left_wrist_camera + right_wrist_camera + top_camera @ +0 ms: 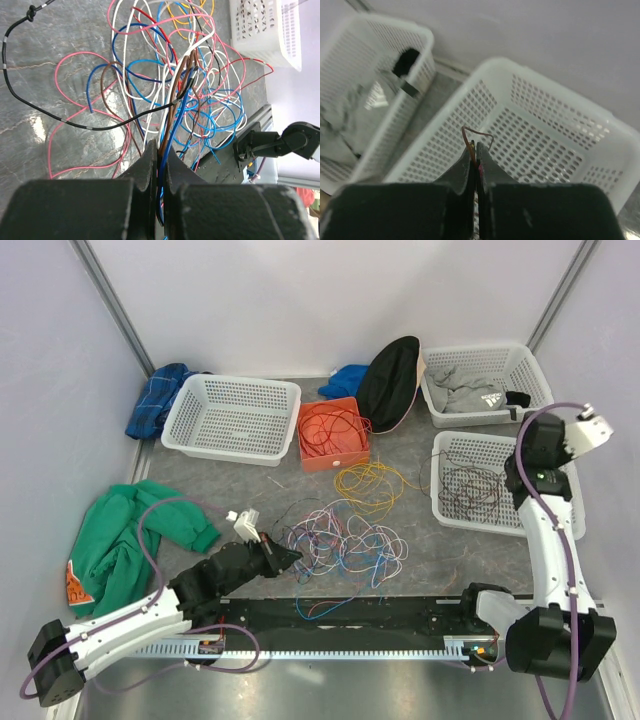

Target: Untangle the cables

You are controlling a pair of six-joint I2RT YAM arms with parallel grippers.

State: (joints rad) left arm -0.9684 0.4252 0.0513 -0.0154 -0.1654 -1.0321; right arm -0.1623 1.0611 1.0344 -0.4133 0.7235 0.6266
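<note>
A tangle of cables (345, 540), pink, blue, white and purple, lies mid-table; up close the cables (165, 85) loop over the grey surface. My left gripper (290, 560) sits at the tangle's left edge. In the left wrist view this gripper (160, 150) is shut on a bundle of blue and brown strands. Yellow cables (370, 480) lie behind the tangle, and orange-red ones fill an orange box (332, 430). My right gripper (597, 426) is raised at the right, over a white basket (445, 510) holding dark cables. That gripper (476, 150) is shut on a thin brown wire (468, 137).
An empty white basket (232, 418) stands back left, and another with grey clothing (480, 385) back right. A green garment (120, 530), blue cloth (155, 400) and a black cap (390, 380) lie around. A black rail (370, 615) runs along the front. A loose black wire (30, 100) crosses the left.
</note>
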